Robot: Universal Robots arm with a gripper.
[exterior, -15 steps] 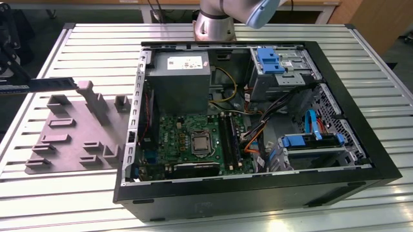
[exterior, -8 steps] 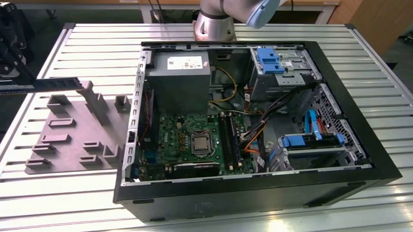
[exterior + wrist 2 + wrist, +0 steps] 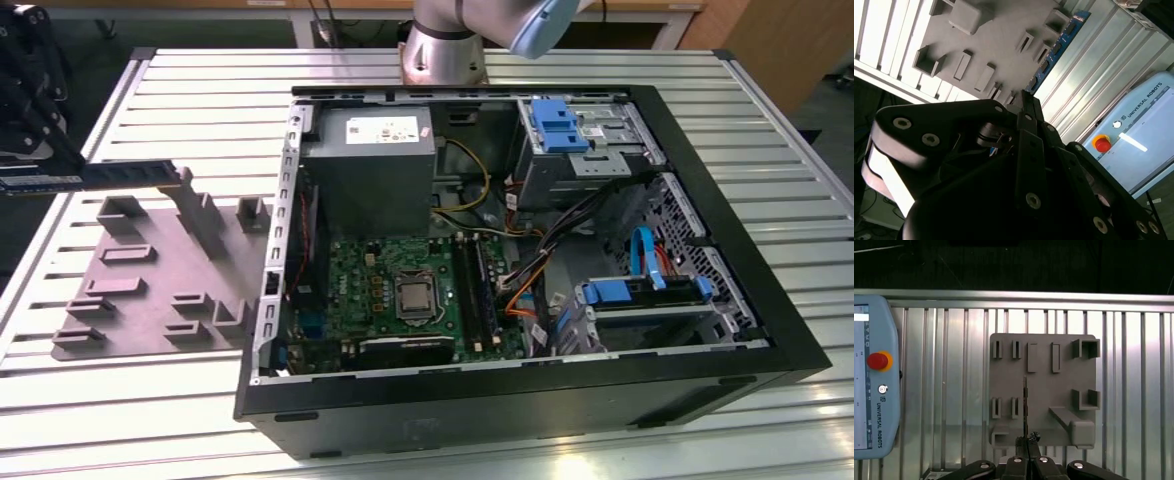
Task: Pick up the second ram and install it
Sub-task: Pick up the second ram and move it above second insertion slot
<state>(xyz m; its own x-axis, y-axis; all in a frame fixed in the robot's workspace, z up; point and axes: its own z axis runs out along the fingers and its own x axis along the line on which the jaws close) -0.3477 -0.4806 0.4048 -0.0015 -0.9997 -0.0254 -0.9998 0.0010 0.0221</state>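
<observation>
The second ram (image 3: 114,174) is off the tray and in the air, a long thin stick held level, at about ten o'clock in the exterior view, close to the exterior view's left edge. The gripper (image 3: 30,168) is pinched on it near its middle. One end reaches towards three o'clock and ends near a tall upright block of the grey tray (image 3: 147,290); I cannot tell whether the two touch. In the first wrist view the second ram (image 3: 1025,405) shows edge-on as a thin dark line running out from the gripper (image 3: 1026,441), with the fingers pressed together on it and the grey tray (image 3: 1064,385) beneath. In the second wrist view the second ram (image 3: 1054,50) shows a blue edge and a row of chips beyond the dark gripper (image 3: 1025,102), above the grey tray (image 3: 989,35). The tray lies on the slatted metal table (image 3: 174,80). At three o'clock from the tray in the exterior view stands the open computer case (image 3: 747,330), with the green motherboard (image 3: 360,270) inside and its long dark slots (image 3: 477,295) just beside the processor socket. The arm's base (image 3: 447,55) stands at twelve o'clock. A teach pendant (image 3: 874,390) lies on the table beside the tray in both wrist views (image 3: 1139,125).
</observation>
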